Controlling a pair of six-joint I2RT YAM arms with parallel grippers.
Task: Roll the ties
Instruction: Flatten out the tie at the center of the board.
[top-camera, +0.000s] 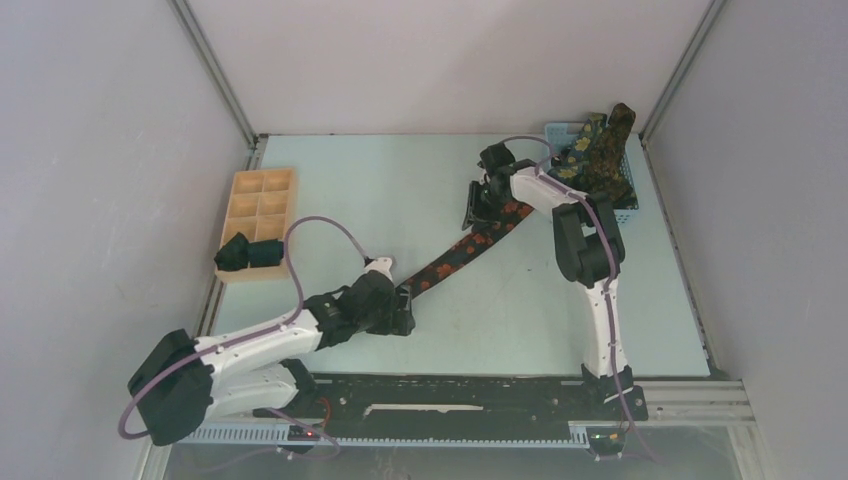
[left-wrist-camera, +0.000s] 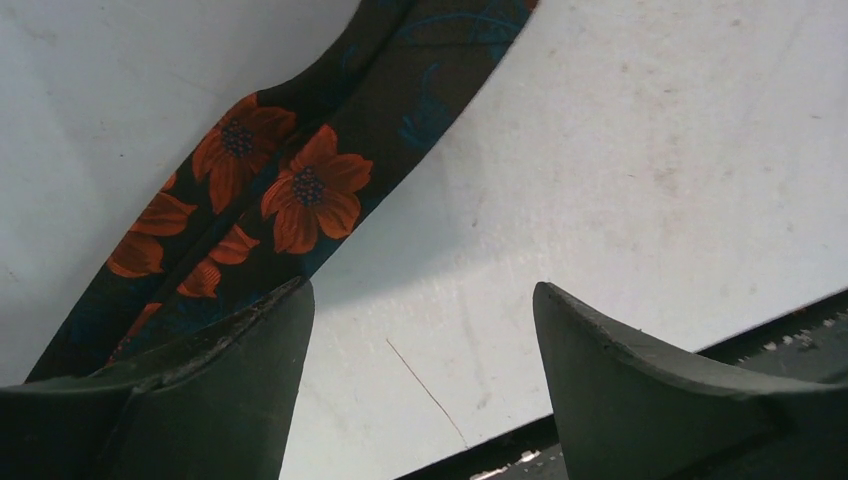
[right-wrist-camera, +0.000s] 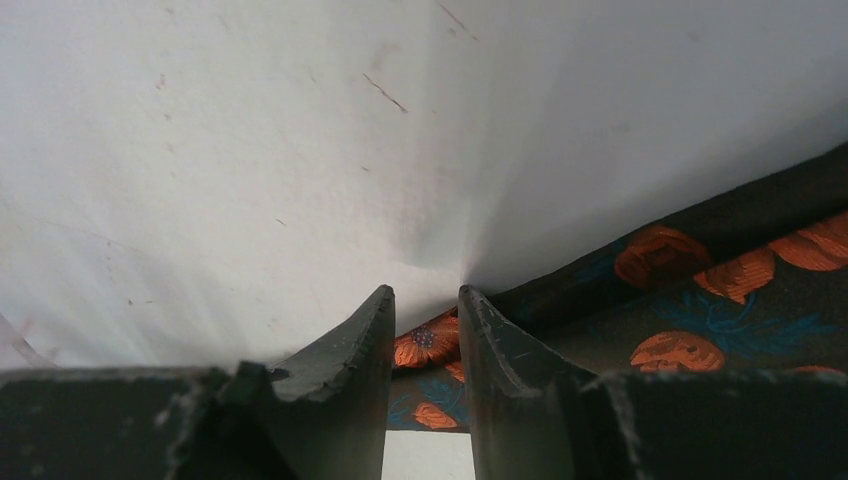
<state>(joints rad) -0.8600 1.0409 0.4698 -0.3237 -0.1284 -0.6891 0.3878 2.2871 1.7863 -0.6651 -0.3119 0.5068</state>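
Nearest the arm bases, the left tool (top-camera: 406, 306) lies low over the table (top-camera: 400, 190) at the near, narrow end of the black tie (top-camera: 455, 258). In the left wrist view its fingers (left-wrist-camera: 250, 350) stand wide apart with only bare table between them. The tie, printed with red-orange flowers, lies just beside the left-hand finger and nothing is held. From there the black tie runs flat across the table on a diagonal, away and to the right, widening toward its far end. The right tool (top-camera: 476, 214) is set down at that far end. In the right wrist view its fingers (right-wrist-camera: 500, 345) are drawn narrow, leaving a thin slot in which a strip of the flowered fabric shows. The rest of the tie spreads out to the right of them. Whether the fabric is pinched or only seen through the slot I cannot tell. At the left edge of the table sits the pale wooden tray (top-camera: 260, 193). Two rolled green ties (top-camera: 248, 252) sit side by side at its near end. Farthest back, in the right corner, stands the blue basket (top-camera: 557, 130). Loose green ties (top-camera: 595, 150) with yellow flowers are heaped in it and rise above its rim.
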